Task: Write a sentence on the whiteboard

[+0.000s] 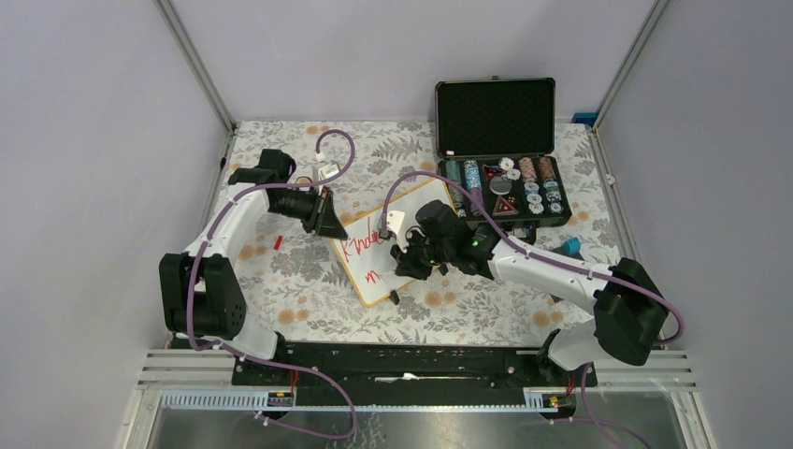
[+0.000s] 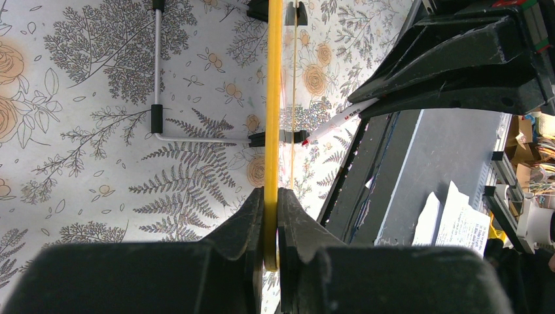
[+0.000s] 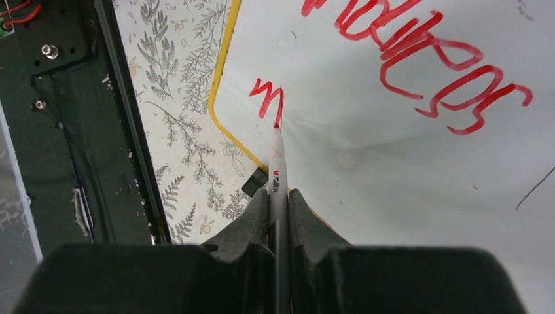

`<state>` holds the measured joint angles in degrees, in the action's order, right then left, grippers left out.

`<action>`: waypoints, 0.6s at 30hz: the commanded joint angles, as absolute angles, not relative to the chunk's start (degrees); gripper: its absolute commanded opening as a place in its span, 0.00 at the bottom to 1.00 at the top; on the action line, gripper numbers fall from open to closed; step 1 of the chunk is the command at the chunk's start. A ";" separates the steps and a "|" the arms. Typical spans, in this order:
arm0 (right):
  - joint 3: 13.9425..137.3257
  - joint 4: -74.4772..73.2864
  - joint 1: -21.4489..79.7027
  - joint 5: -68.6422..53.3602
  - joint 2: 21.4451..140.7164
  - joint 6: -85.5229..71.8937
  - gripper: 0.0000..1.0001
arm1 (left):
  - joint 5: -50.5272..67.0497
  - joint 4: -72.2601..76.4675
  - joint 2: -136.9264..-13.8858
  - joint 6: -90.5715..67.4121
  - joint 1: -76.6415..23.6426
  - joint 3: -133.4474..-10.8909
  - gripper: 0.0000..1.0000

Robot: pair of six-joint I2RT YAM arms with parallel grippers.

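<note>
The right gripper [image 3: 278, 196] is clamped on a marker [image 3: 277, 171], whose tip touches the whiteboard [image 3: 393, 190] at the end of a lone "m". The left gripper [image 2: 270, 196] pinches the board's rim. The board sits mid-table [image 1: 281, 271], between the arms. The sentence [image 3: 419, 65] has its first line done. By my reckoning, the second line is barely begun.

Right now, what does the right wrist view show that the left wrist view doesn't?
Only right wrist: the face of the whiteboard with the red sentence, its second line barely begun, and the right gripper shut on the marker. Only left wrist: the left gripper clamping the board edge-on, and the wire stand behind it. Both: the board's yellow rim, the marker's red tip, the floral tablecloth.
</note>
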<state>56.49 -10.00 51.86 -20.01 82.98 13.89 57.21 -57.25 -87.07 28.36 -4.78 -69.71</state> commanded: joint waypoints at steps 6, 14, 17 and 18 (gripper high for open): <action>60.74 -7.59 51.53 -19.35 84.11 14.33 0.00 | 55.81 -55.84 -86.18 30.11 -5.27 -69.40 0.00; 61.28 -7.28 51.55 -18.50 86.13 14.83 0.00 | 55.73 -55.84 -86.13 30.14 -5.27 -69.48 0.00; 61.13 -6.97 51.46 -17.33 86.29 14.85 0.00 | 55.64 -55.84 -86.13 30.09 -5.27 -69.35 0.00; 61.21 -6.97 51.42 -17.05 86.31 14.79 0.00 | 55.63 -55.81 -86.13 30.14 -5.27 -69.36 0.00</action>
